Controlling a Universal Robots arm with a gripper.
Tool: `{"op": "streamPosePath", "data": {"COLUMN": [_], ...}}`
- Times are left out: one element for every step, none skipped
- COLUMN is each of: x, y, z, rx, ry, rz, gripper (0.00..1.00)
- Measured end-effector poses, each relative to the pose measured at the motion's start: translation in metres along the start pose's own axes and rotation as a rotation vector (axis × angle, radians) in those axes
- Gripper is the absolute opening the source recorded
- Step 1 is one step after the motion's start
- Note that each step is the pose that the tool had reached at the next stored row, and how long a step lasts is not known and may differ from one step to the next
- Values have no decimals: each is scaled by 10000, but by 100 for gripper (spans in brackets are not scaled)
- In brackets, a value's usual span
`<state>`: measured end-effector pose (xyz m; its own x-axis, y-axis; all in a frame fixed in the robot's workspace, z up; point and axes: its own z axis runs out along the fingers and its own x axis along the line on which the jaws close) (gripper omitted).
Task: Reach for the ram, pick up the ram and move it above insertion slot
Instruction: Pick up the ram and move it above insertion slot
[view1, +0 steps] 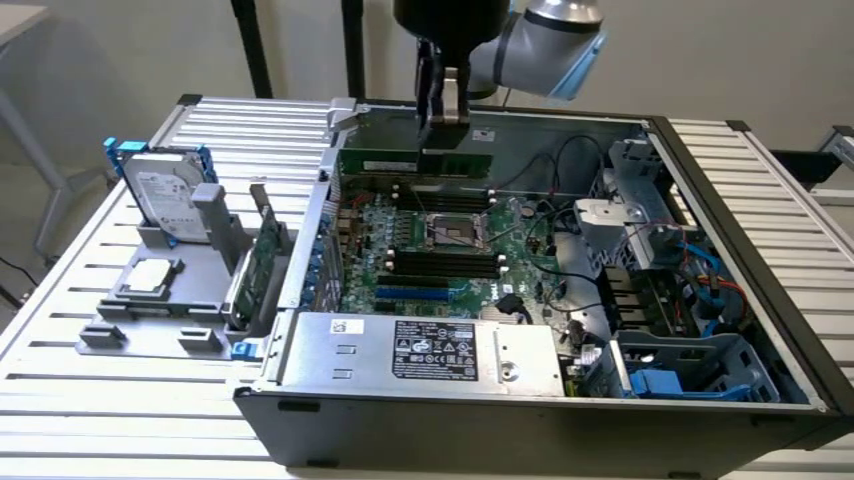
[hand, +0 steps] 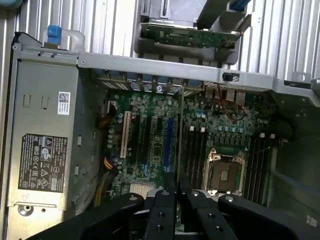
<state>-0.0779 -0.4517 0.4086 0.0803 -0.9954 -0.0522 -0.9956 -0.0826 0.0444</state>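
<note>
The gripper (view1: 445, 122) is pinching the ram (view1: 414, 162) near its middle above the far memory slots (view1: 414, 187); off-center like that, it could easily tilt and miss them.

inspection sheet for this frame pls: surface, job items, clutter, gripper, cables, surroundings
Surface: ribbed grey metal table carrying an open grey computer case.
Job's things: long thin green ram stick held on edge above the far end of the green motherboard; long black memory slots near the square silver processor socket, no stick seen in them.
Clutter: grey hard drive with blue rails and green expansion card standing in a grey holder on the exterior view's left.
Grippers: black gripper shut on the ram.
Cables: black, red and blue wires bundled inside the case on the exterior view's right.
Surroundings: pale wall, black stand posts behind.
</note>
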Motion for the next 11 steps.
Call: {"op": "streamPosePath", "data": {"x": [-28, -58, -87, -115, -142, -169, -190, -204, -214, -221, -225], "y": [-37, -77, -114, -150, -187, -225, -262, -297, -331, -366, -395], "z": [16, 34, 51, 67, 83, 100, 115, 128, 143, 158, 171], "rx": [0, 0, 0, 0, 0, 0, 0, -1, 0, 0, 0], "ry": [1, 3, 3, 4, 7, 7, 7, 9, 8, 8, 8], "rz": [0, 0, 0, 0, 0, 0, 0, 1, 1, 4, 9], "gripper": [14, 14, 14, 14, 14, 14, 14, 14, 14, 14, 14]}}
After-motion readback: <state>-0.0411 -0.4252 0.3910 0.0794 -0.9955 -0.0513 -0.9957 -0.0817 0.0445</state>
